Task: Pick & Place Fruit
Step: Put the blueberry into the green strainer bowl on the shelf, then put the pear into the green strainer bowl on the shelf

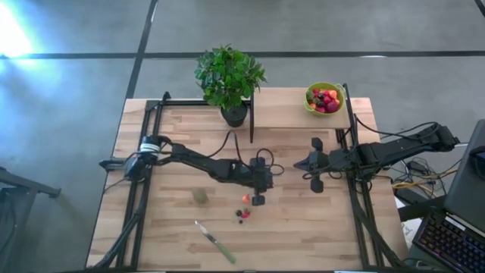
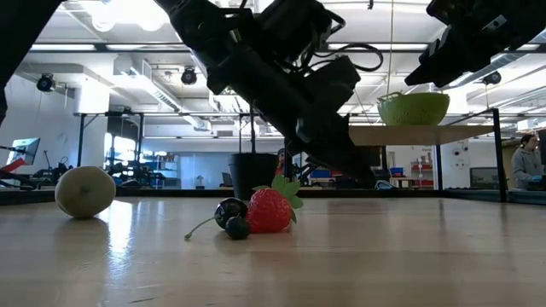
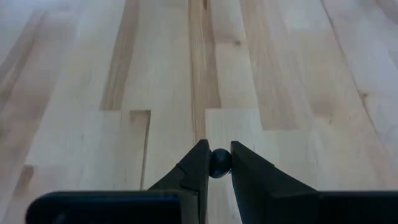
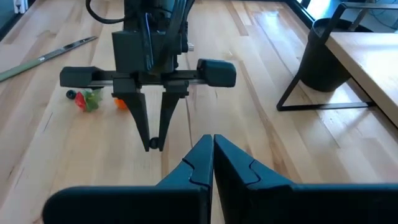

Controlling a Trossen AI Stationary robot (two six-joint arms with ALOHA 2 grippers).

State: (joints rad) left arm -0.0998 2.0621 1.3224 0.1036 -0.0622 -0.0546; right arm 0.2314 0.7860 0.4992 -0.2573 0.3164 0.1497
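Note:
My left gripper (image 1: 267, 180) stands over the middle of the table, shut on a small dark berry (image 3: 219, 163); the right wrist view shows it too (image 4: 154, 144). My right gripper (image 4: 207, 146) is shut on nothing and hovers just to the right of it (image 1: 299, 162), facing it. On the table near the left gripper lie a red strawberry (image 2: 270, 211), dark berries (image 2: 230, 213) and an orange fruit (image 1: 245, 199). A dull-green ball (image 2: 85, 191) rests farther left. The lime-green bowl (image 1: 324, 98) holds several red and orange fruits. My left gripper pinches the dark berry (image 3: 219, 163) between the free ends of its two fingers (image 3: 198, 163). The fingers come slanting down from above, toward the table's right. The berry is clear of the table.
A potted plant (image 1: 229, 76) stands at the far edge. The bowl sits on a raised shelf (image 1: 288, 106) at the far right. A green-handled knife (image 1: 214, 241) lies near the front edge. Black frame rails (image 1: 352, 189) run along both sides.

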